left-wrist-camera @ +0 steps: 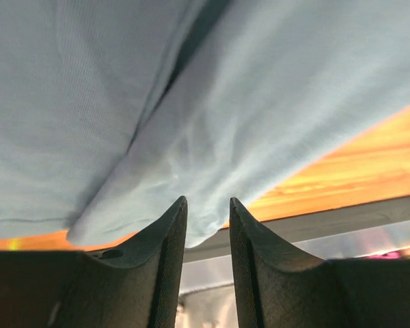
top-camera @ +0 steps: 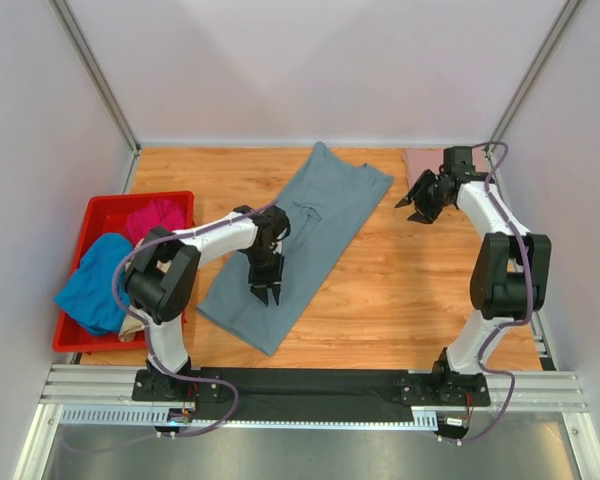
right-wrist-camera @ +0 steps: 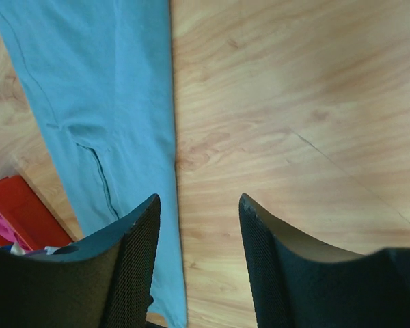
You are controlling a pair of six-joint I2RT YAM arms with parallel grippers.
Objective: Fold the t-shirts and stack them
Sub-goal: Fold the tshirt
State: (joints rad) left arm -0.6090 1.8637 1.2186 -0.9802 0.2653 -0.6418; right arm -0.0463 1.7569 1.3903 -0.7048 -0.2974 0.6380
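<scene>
The large slate grey-blue t-shirt [top-camera: 300,235] lies as a long folded strip, diagonal across the wooden table. My left gripper [top-camera: 268,291] hovers over its near end, fingers narrowly apart with nothing between them. In the left wrist view [left-wrist-camera: 206,199] the cloth [left-wrist-camera: 260,102] shows a fold and its near corner by the fingertips. My right gripper [top-camera: 420,205] is open and empty over bare wood to the right of the shirt. The right wrist view [right-wrist-camera: 199,197] shows the shirt's straight edge [right-wrist-camera: 89,82]. A folded dusty-pink t-shirt [top-camera: 421,162] lies at the back right.
A red plastic bin [top-camera: 140,198] at the left holds a bright blue t-shirt [top-camera: 95,280], a magenta one [top-camera: 158,218] and a beige one [top-camera: 132,325]. The bin's corner [right-wrist-camera: 20,205] shows in the right wrist view. White walls enclose the table; a black strip and metal rail [top-camera: 310,385] run along the near edge.
</scene>
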